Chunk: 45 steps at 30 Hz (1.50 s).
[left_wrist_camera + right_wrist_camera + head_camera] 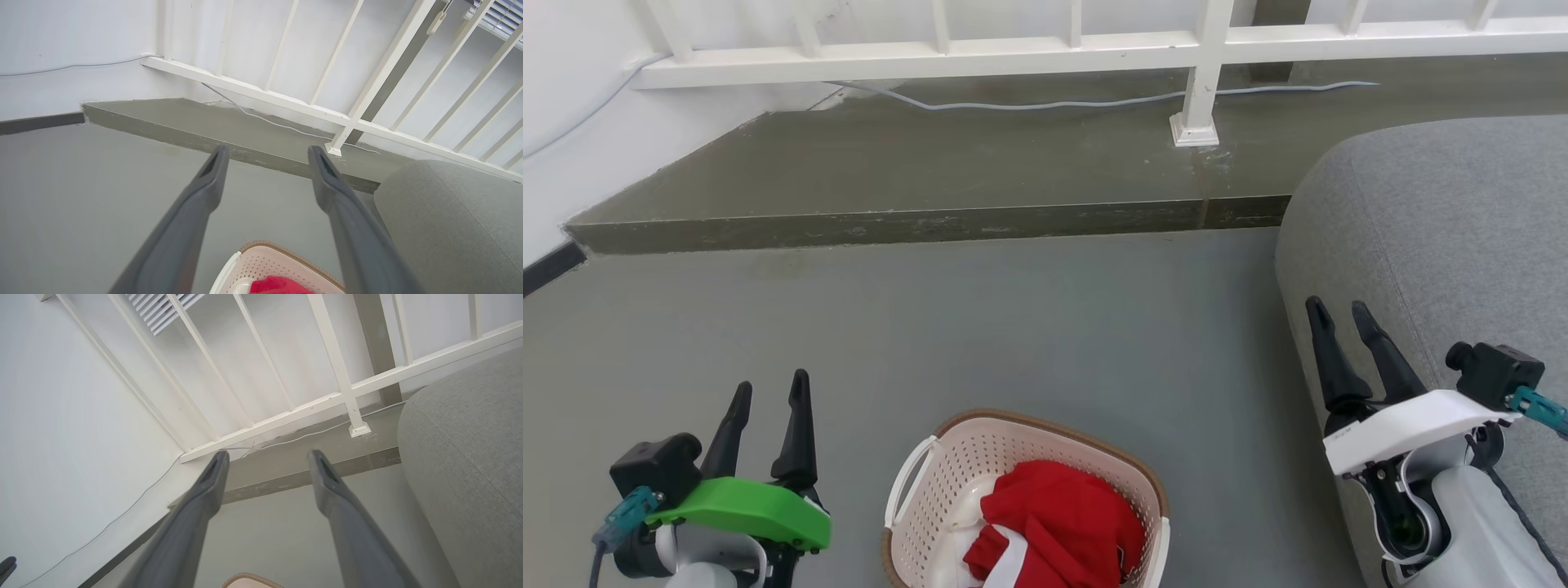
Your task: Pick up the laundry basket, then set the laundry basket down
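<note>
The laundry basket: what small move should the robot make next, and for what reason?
Probably lower both arms and bring them inward to the side handles. The laundry basket stands on the floor between the left gripper and the right gripper; both are open, empty and apart from it.

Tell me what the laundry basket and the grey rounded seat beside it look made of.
Laundry basket: likely moulded plastic, matte cream, given its regular punched holes. The brown rim looks woven, probably an imitation. Grey seat: upholstery fabric, matte, with a fine weave texture and a seam.
</note>
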### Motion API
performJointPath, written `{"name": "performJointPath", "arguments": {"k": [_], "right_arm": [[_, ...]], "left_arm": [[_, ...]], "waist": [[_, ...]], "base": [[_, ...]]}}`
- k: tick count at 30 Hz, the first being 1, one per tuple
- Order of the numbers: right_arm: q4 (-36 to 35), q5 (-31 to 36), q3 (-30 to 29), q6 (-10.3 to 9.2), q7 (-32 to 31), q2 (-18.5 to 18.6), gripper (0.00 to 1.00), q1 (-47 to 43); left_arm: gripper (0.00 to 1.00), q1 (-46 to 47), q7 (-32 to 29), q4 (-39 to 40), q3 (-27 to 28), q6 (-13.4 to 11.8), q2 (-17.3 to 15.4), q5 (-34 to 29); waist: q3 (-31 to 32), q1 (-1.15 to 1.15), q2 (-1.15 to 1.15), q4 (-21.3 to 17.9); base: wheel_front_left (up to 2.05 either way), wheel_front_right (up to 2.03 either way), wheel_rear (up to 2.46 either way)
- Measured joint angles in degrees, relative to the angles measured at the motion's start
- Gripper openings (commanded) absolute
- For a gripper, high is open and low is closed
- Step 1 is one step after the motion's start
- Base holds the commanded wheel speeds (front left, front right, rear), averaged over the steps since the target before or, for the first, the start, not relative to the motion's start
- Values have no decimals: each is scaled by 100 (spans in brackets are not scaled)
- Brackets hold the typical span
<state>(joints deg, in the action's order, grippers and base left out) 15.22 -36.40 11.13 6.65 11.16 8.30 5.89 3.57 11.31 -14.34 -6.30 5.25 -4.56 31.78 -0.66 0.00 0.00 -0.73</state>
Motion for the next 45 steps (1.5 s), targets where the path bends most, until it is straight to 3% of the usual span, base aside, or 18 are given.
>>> {"name": "performJointPath", "arguments": {"k": [16,33,45], "right_arm": [[-2,1191,88,41,303,-1,100,109],[-2,1252,91,41,327,-68,100,161],[-20,1380,88,41,327,-36,100,194]], "left_arm": [[100,20,294,35,-33,30,31,-1252],[100,26,296,41,68,86,133,-1290],[100,158,296,77,108,118,149,-1310]], "waist": [[-48,0,0,-3],[-106,0,0,-18],[-497,0,0,-74]], "base": [[0,0,0],[0,0,0],[0,0,0]]}}
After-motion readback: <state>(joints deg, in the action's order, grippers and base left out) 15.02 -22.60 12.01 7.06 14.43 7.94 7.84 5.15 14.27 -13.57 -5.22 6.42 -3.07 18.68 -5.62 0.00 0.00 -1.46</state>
